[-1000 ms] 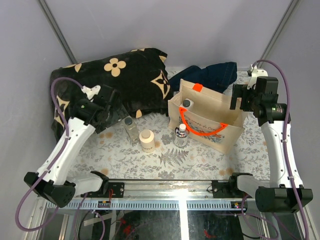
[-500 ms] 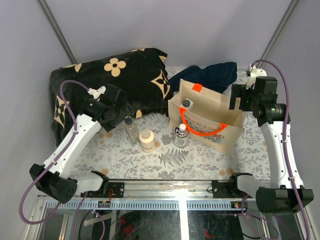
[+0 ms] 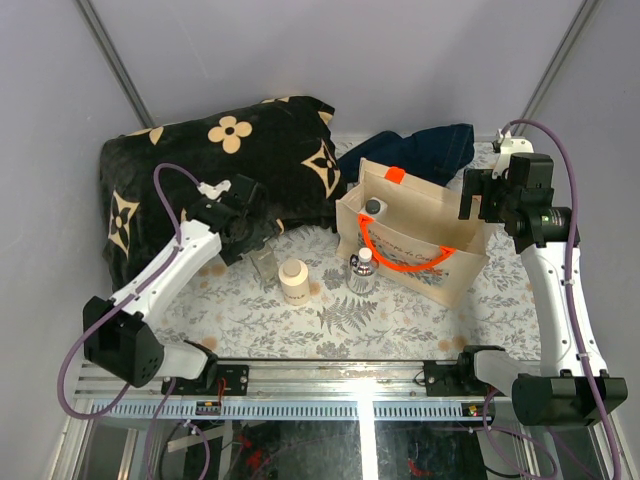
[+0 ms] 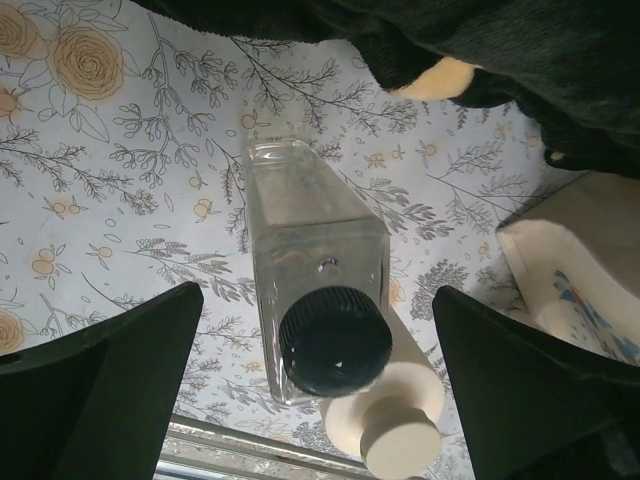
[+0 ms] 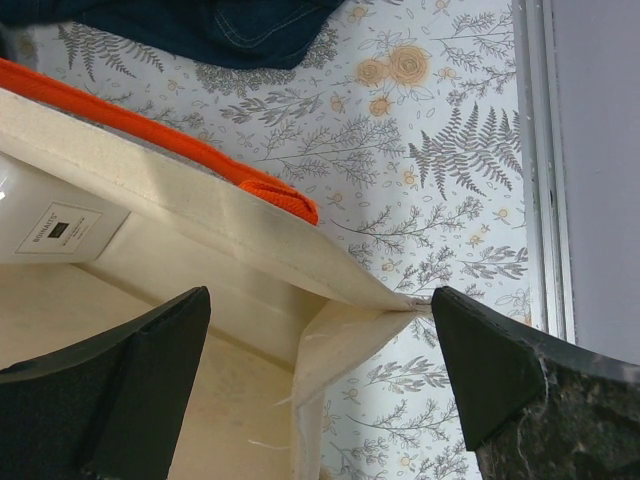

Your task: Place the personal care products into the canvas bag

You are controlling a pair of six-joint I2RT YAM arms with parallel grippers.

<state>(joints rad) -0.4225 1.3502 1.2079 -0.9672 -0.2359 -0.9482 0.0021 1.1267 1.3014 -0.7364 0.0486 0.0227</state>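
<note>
A clear bottle with a dark cap (image 4: 318,300) stands upright on the floral cloth, and my left gripper (image 4: 318,293) hangs open above it, one finger on each side, apart from it. From above, the left gripper (image 3: 250,228) is just behind this clear bottle (image 3: 265,264). A squat beige jar (image 3: 294,280) stands beside it, and a faceted white-capped bottle (image 3: 362,270) stands against the canvas bag (image 3: 440,262). A white bottle with a dark cap (image 3: 373,209) is inside the bag. My right gripper (image 3: 470,200) is open over the bag's back right corner (image 5: 330,300).
A black blanket with cream flowers (image 3: 230,160) lies bunched at the back left, close behind the left gripper. A navy cloth (image 3: 420,148) lies behind the bag. The orange handle (image 3: 400,262) hangs down over the bag's front side. The metal rail (image 3: 350,375) runs along the near edge.
My left arm has swung right and forward, off the blanket, until its gripper hangs over the clear bottle. The right arm and all the containers have stayed where they were.
</note>
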